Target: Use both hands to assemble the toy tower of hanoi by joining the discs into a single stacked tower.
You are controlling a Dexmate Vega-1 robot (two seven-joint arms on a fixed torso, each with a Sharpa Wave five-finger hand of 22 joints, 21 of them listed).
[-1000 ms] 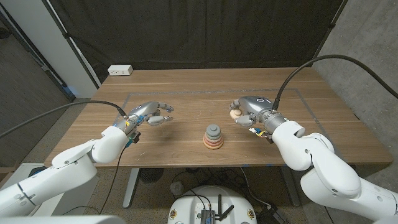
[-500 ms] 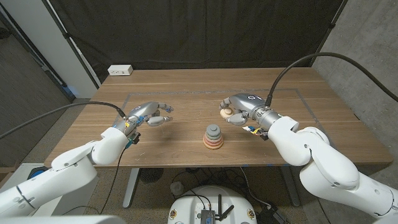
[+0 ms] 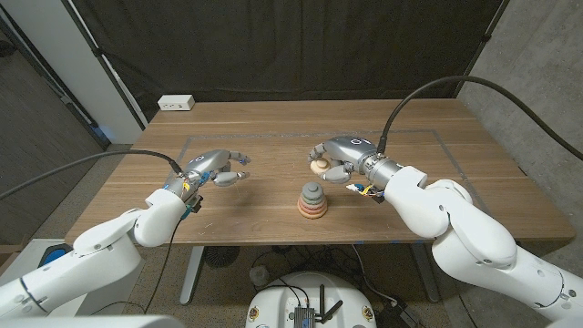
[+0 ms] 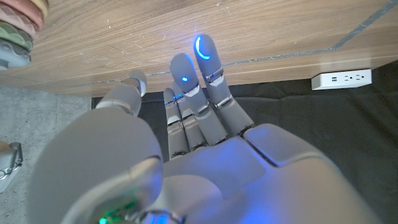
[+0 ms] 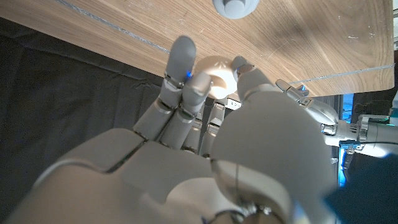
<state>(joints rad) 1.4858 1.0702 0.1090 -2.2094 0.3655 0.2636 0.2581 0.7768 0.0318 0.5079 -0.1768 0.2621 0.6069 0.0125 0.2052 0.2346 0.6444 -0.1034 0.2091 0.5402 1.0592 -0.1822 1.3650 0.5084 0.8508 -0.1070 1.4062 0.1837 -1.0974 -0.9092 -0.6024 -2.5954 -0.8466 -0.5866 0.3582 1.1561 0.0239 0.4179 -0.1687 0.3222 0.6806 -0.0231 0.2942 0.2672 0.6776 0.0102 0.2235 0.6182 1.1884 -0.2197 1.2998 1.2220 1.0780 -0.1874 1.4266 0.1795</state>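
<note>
Cream disc (image 3: 320,166) sits pinched in my right hand (image 3: 342,161), far of the tower (image 3: 312,201). My left hand (image 3: 217,169) waits empty, fingers apart. A loose pinch could drop it off-centre.

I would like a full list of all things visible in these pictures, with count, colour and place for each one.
table: one, brown wood, under everything.
disc tower: one stack, grey top on pinkish and orange discs, table centre near the front edge.
loose disc: one, cream, held in the right hand above the table.
power strip: one, white, table's far left corner.
curtain: one, black, behind the table.
left hand: one, grey, holding nothing, left of the tower.
right hand: one, grey, behind the tower.
</note>
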